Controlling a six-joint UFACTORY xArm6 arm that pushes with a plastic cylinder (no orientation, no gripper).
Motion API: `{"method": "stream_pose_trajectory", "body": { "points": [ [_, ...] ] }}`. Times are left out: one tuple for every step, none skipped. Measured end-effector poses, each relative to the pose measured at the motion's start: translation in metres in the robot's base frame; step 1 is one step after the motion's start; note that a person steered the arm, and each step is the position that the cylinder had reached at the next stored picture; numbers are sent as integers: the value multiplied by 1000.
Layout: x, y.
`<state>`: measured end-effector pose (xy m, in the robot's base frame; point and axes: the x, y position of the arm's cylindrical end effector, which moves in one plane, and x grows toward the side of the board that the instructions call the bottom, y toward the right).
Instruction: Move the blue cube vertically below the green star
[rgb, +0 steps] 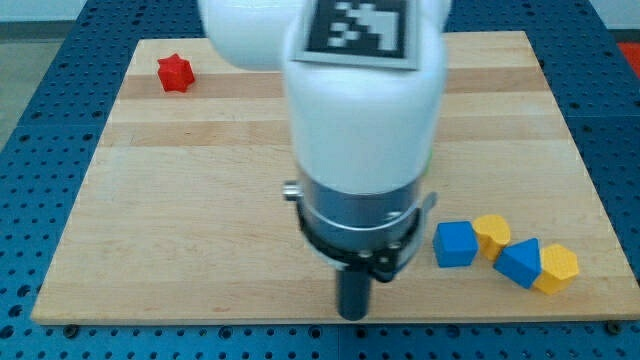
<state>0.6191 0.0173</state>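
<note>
A small blue cube (455, 244) sits near the wooden board's (200, 200) lower right edge, touching a yellow block (492, 234) on its right, with a second blue block (519, 263) and another yellow block (557, 269) trailing toward the view's bottom right. No green star shows; the bulky white arm (360, 110) hides much of the board's middle and top, and a red star (175, 73) lies at the top left. My tip (352, 315), a bare dark rod holding nothing, stands near the board's bottom edge, left of the blue cube and apart from it.

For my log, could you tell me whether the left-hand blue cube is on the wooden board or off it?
On it: the blue cube sits flat on the wooden board, inside its bottom edge, touching a yellow block. My tip is to its left.
</note>
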Motion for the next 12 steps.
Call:
{"method": "stream_pose_trajectory", "body": {
  "points": [
    [0,35],
    [0,36],
    [0,44],
    [0,62],
    [0,63],
    [0,70],
    [0,77],
    [0,78],
    [0,120],
    [0,121],
    [-55,122],
    [-71,122]
  ]
}}
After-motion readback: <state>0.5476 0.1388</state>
